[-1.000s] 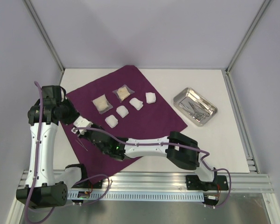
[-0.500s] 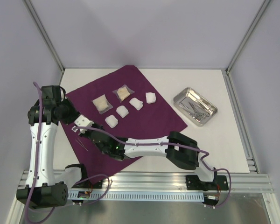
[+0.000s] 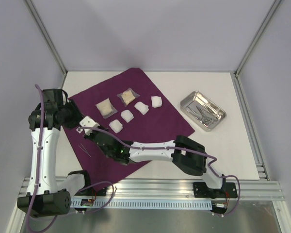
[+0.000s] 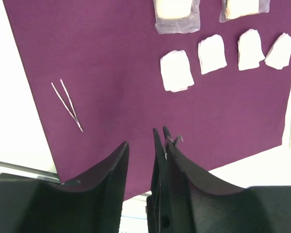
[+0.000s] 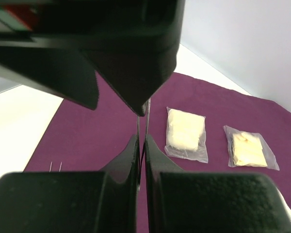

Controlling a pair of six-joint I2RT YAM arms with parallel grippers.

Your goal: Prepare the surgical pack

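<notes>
The large dark-purple square cloth (image 3: 160, 121) spreads beneath both pincers as the wrapping base. The small shiny rectangular steel tray (image 3: 190, 103) sits well off to their right. Two tan packets (image 3: 105, 108) and white gauze pads (image 3: 127, 115) lie in rows beyond. The right pincer (image 5: 141, 140) is clamped on thin steel forceps (image 5: 142, 116) well above the cloth, apparently a handover, with the left pincer (image 4: 144, 140) hanging just over it, jaws parted.
</notes>
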